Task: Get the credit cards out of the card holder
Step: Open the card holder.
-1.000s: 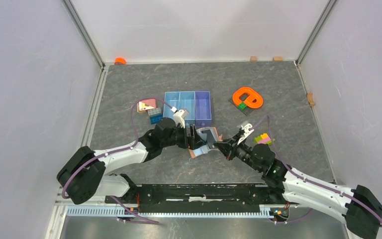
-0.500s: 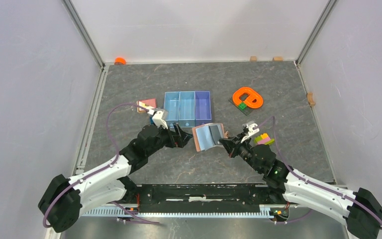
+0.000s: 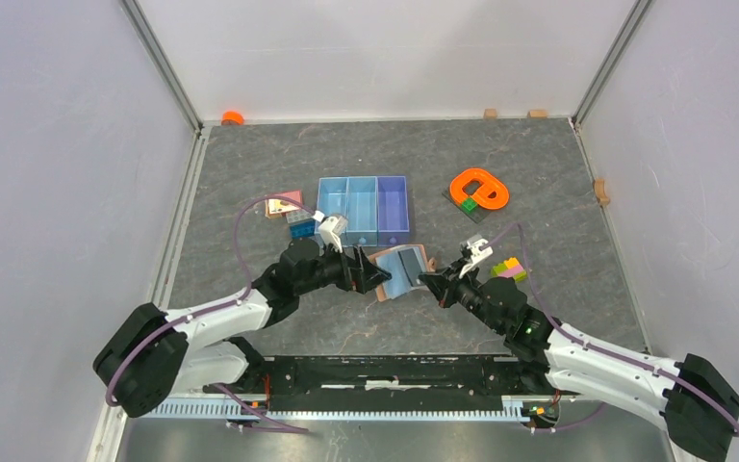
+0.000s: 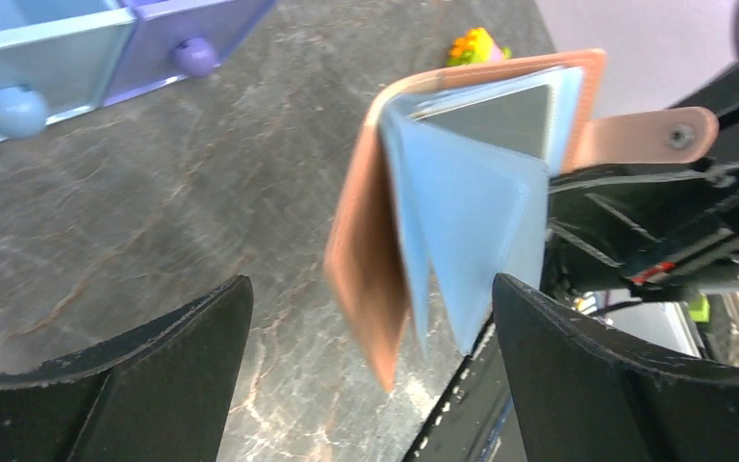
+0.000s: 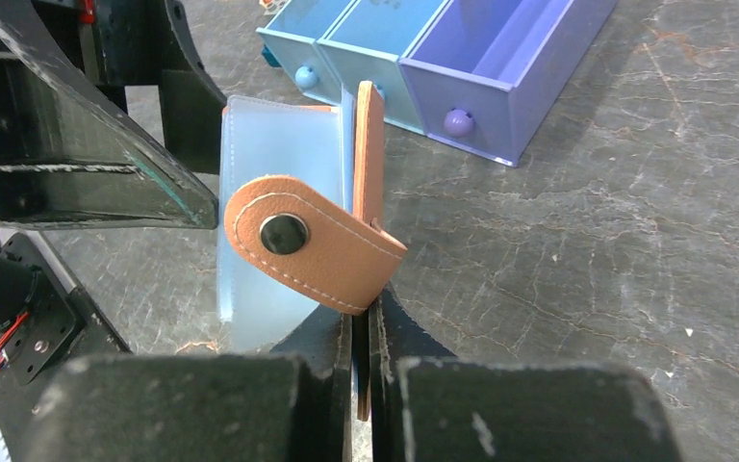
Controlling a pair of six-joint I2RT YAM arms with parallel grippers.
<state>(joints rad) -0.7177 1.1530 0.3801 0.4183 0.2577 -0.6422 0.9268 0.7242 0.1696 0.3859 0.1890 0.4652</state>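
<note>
Between right fingers (image 5: 332,337): card holder (image 5: 318,245), held upright, its salmon leather edge pinched tight; the stitched snap tab curls over.
Ahead of left fingers (image 4: 154,356): spread wide, touching nothing; smooth grey-blue pockets fan open just beyond their tips.
Beyond both: open veined grey table (image 5: 635,241), then a glossy blue-and-purple three-bay tray (image 5: 423,87) with round knobs.

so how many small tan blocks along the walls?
3. One tan block and a second at the far wall; a third at the right wall. More may be hidden.
</note>
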